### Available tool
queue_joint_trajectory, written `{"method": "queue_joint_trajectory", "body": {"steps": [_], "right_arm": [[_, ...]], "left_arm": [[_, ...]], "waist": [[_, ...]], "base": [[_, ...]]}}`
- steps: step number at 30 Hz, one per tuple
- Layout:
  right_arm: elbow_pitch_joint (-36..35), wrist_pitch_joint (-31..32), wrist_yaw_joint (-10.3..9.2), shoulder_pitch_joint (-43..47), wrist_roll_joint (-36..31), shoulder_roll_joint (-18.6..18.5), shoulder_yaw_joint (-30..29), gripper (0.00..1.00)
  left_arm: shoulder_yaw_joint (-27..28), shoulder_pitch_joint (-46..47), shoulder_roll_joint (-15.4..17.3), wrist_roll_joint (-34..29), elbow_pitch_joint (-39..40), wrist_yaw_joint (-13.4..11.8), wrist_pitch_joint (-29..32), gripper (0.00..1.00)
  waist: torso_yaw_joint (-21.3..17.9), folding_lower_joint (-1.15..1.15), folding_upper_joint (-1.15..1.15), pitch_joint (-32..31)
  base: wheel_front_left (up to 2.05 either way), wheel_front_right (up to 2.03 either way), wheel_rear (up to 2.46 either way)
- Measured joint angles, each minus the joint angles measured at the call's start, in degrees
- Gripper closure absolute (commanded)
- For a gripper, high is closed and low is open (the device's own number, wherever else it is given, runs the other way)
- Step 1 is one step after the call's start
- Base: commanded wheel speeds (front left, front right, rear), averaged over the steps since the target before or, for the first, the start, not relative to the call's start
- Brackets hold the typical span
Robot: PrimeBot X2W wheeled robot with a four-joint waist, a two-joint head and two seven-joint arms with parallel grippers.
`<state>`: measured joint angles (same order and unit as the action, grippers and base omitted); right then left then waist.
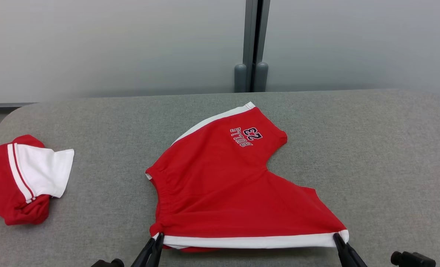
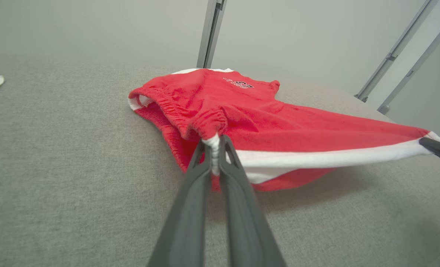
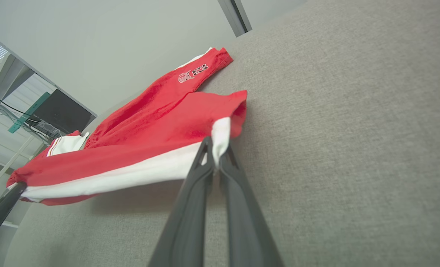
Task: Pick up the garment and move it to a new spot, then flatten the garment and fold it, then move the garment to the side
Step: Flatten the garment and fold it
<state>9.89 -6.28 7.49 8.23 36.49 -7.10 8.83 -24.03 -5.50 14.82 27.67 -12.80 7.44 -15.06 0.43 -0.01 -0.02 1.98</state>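
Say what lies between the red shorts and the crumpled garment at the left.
Nothing but bare grey surface between shorts and crumpled garment, as the head view shows.

Head view: high, facing forward and down over the table (image 1: 390,148)
Wrist views: low, close, at opposite ends of the shorts (image 1: 220,185)
Shared: the shorts
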Motion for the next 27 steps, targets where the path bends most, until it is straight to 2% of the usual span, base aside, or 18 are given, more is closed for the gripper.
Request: {"method": "queue_joint_trajectory", "body": {"steps": [6, 13, 20, 27], "right_arm": [[-7.2, 5.1, -0.01, 4.7, -3.4, 2.5, -4.0, 1.0], [-8.4, 6.4, -0.01, 1.2, -6.2, 3.3, -6.0, 1.0], [-2.5, 5.5, -0.01, -13.0, -9.3, 1.6, -5.1, 1.0], [10.6, 4.7, -0.01, -31.4, -11.5, -0.7, -2.6, 1.0]], "left_arm": [[-1.8, -0.6, 0.7, -0.2, 0.2, 0.0, 0.0, 1.0], [-3.0, 2.9, 0.8, 0.0, -0.1, 0.0, 0.0, 1.0], [-4.2, 10.5, 0.8, 0.5, -0.8, 0.0, 0.0, 1.0], [-4.6, 19.2, 0.3, 2.2, -3.1, 0.0, 0.0, 1.0]], "waist": [[0.1, 0.01, 0.01, -0.3], [0.9, 0.01, 0.01, 1.0], [2.0, 0.02, 0.03, 4.4], [4.3, 0.02, 0.04, 8.7]], "base": [[0.0, 0.0, 0.0], [0.0, 0.0, 0.0], [0.0, 0.0, 0.0], [0.0, 0.0, 0.0]]}}
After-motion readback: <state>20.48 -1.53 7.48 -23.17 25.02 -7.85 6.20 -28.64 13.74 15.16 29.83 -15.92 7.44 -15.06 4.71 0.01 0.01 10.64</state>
